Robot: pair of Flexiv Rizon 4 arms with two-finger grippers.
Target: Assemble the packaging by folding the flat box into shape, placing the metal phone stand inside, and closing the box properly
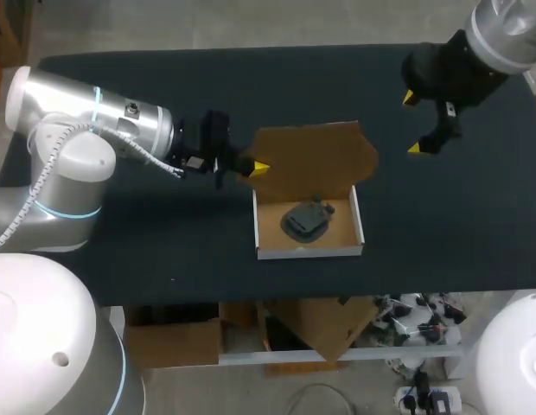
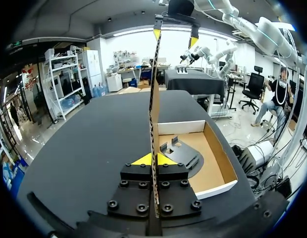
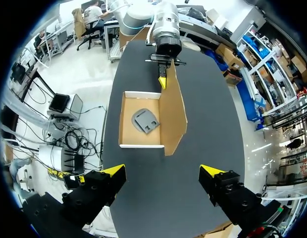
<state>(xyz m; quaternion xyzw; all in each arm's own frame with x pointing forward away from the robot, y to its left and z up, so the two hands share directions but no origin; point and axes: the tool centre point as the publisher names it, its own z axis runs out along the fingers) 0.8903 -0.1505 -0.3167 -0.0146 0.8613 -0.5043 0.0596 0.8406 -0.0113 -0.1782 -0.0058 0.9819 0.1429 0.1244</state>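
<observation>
Nearest the table's front edge sits the shallow white-walled, brown-lined cardboard box [image 1: 309, 252], folded into shape on the black table [image 1: 164, 242]. The dark grey metal phone stand [image 1: 307, 220] lies flat on its floor, about central. Folding and loading therefore appear complete, and closing is the step in hand.

The broad brown cardboard lid [image 1: 315, 156] rises from the box's far wall, close to upright. The left gripper [image 1: 255, 167] has its fingers pinched shut on the lid's left edge. In the left wrist view the card runs edge-on between the two yellow tips.

Farthest off, the right gripper [image 1: 413, 123] hovers above the table beyond the lid, jaws spread wide and holding nothing.

Judgement: the next move calls for swinging the lid forward and down over the stand. The free gripper will likely be needed to steady the box or press the front edge home.

Not determinable:
- whether the lid has a tuck flap, and how it is creased
- the hinge line, which the lid itself hides
</observation>
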